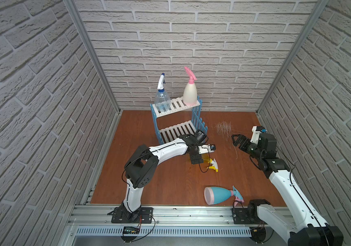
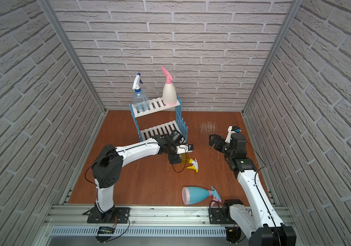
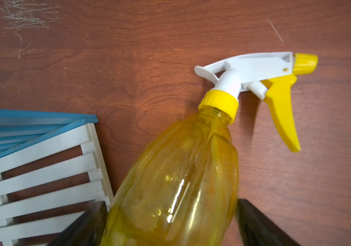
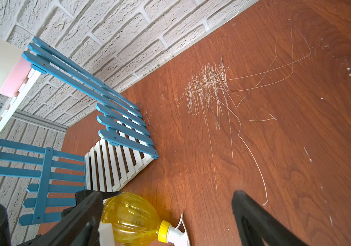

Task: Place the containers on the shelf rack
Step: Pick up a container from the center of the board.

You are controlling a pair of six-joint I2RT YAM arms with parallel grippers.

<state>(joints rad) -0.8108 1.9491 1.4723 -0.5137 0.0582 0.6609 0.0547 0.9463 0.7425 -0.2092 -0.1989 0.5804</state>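
The left fingers (image 3: 81, 225) stand spread, one either side of the translucent yellow plastic trigger spray bottle (image 3: 176, 181) lying on the brown wooden tabletop (image 3: 149, 53). Close squarely across its belly, minding the white-slatted, blue-sided shelf rack (image 3: 42, 174) just beside one finger. The right fingers (image 4: 255, 223), also spread, hold nothing.

Left arm (image 1: 166, 151) is stretched out from its base with the elbow humped up. The wrist's bent over so the left gripper (image 1: 196, 160) points pretty much straight down at the tabletop (image 1: 159, 181), jaws spread wide. Right arm (image 1: 285, 187) runs up the right side and hooks back toward the middle, and the right gripper (image 1: 235, 139) hangs above the tabletop with its jaws wide apart too.
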